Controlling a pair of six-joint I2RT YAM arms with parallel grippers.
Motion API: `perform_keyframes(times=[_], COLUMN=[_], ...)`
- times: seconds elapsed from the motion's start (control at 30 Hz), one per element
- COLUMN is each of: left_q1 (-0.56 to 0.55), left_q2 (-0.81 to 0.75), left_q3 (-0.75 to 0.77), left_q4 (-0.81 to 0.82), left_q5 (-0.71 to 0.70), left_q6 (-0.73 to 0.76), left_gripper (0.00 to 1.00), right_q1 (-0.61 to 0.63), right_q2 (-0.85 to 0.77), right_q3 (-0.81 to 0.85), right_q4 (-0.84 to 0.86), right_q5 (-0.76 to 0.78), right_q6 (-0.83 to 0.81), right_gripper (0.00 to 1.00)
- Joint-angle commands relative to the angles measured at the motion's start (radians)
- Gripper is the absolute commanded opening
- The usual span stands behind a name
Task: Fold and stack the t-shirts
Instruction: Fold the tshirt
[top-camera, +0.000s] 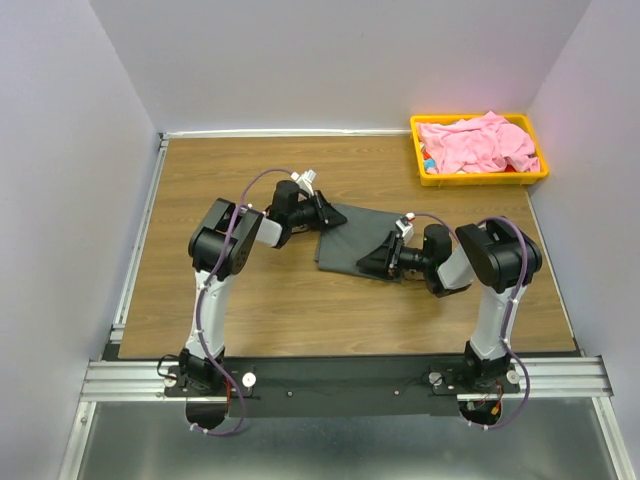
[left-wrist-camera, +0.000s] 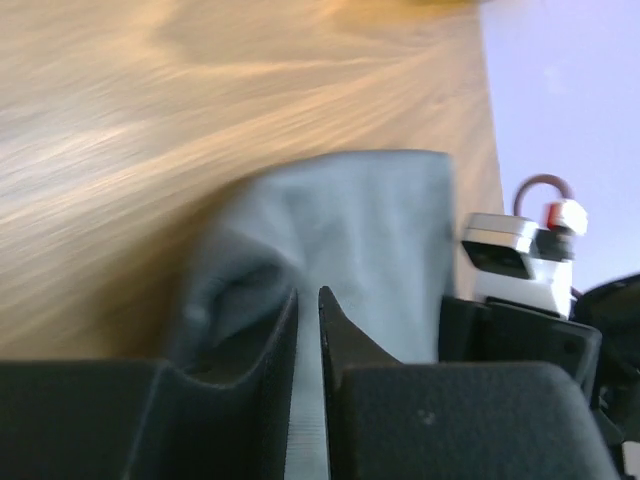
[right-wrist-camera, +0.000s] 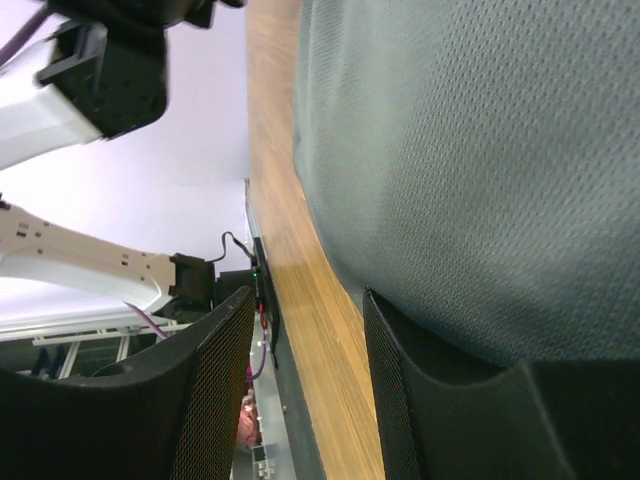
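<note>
The dark charcoal grey t-shirt (top-camera: 350, 235) lies partly folded on the middle of the table. My left gripper (top-camera: 322, 212) is at its upper left edge. In the left wrist view the gripper (left-wrist-camera: 308, 295) is shut on a thin fold of the grey cloth (left-wrist-camera: 370, 220). My right gripper (top-camera: 367, 262) is at the shirt's near edge. In the right wrist view the gripper (right-wrist-camera: 307, 295) is open, with bare wood between the jaws and the grey shirt (right-wrist-camera: 480, 150) lying against its right finger. The light pink t-shirt (top-camera: 478, 143) lies crumpled in the tray.
The yellow plastic tray (top-camera: 415, 150) stands at the back right corner, against the right wall. Grey walls close in the wooden table (top-camera: 220, 170) on three sides. A metal rail (top-camera: 340, 375) runs along the near edge at the arm bases.
</note>
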Motion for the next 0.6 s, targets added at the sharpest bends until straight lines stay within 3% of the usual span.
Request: perform_keyframes(times=[0.0, 0.23, 0.3, 0.33, 0.37, 0.43, 0.5, 0.53, 0.57], left_q1=[0.065, 0.147, 0.164, 0.17, 0.18, 0.193, 0.204, 0.205, 0.205], left_q2=[0.038, -0.032, -0.115, -0.145, -0.214, -0.324, -0.406, -0.443, -0.513], left_q3=[0.01, -0.006, -0.029, -0.035, -0.045, -0.05, -0.052, -0.052, -0.036], left_q4=[0.033, 0.039, 0.031, 0.015, -0.042, -0.189, -0.303, -0.37, -0.506], left_q5=[-0.019, 0.024, 0.047, 0.05, 0.051, 0.021, -0.033, -0.069, -0.114], left_q6=[-0.052, -0.067, -0.045, -0.031, 0.019, 0.096, 0.234, 0.285, 0.335], left_gripper=[0.21, 0.22, 0.26, 0.28, 0.32, 0.36, 0.44, 0.46, 0.49], right_q1=[-0.002, -0.004, -0.005, -0.004, -0.004, -0.004, -0.004, -0.004, -0.005], right_q2=[0.049, -0.05, -0.107, -0.147, -0.222, -0.332, -0.395, -0.419, -0.445], right_q3=[-0.037, -0.029, -0.002, 0.024, 0.093, 0.172, 0.254, 0.277, 0.299], right_q4=[-0.066, -0.086, -0.202, -0.289, -0.551, -0.894, -1.041, -1.101, -1.15], right_q5=[0.06, 0.032, 0.046, 0.061, 0.122, 0.283, 0.457, 0.459, 0.554], right_q6=[-0.071, -0.061, -0.108, -0.151, -0.209, -0.396, -0.502, -0.524, -0.542], right_gripper=[0.55, 0.54, 0.54, 0.54, 0.54, 0.55, 0.55, 0.55, 0.55])
